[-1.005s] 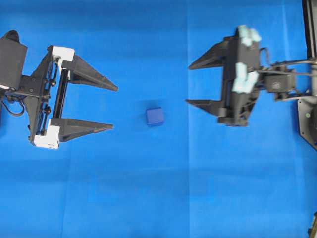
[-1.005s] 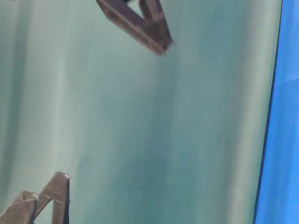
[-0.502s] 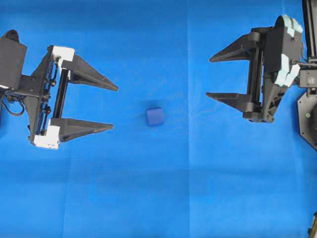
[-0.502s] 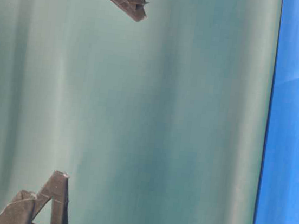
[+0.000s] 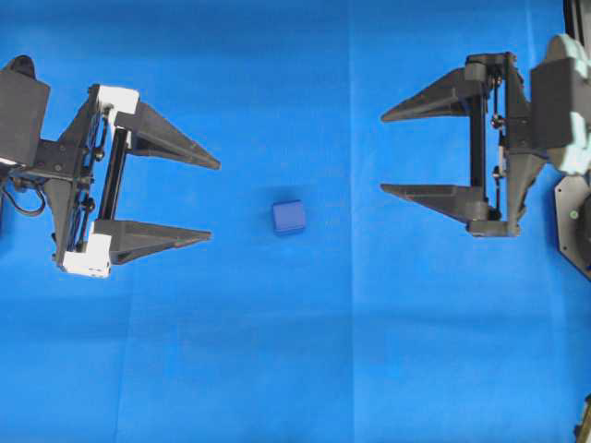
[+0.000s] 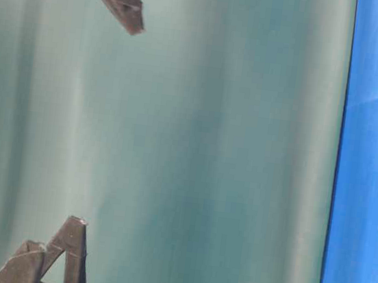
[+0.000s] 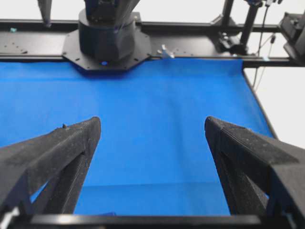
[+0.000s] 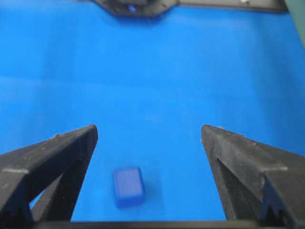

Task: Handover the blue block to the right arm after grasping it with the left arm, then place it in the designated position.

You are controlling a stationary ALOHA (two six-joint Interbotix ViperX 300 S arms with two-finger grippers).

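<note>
The blue block (image 5: pixel 288 217) lay alone on the blue cloth (image 5: pixel 295 369) covering the counter, between the two arms and touched by neither. The left pincer (image 5: pixel 214 200), with white finger bases, stood wide open beside it. The right pincer (image 5: pixel 382 154), black with pale patches, gaped likewise, empty.

The black left gripper with white plastic finger bases (image 5: pixel 214 201) has its two pointed fingers spread wide. The black right gripper (image 5: pixel 382 153) with pale patches faces it, well apart, its fingers also spread wide, holding nothing.
</note>
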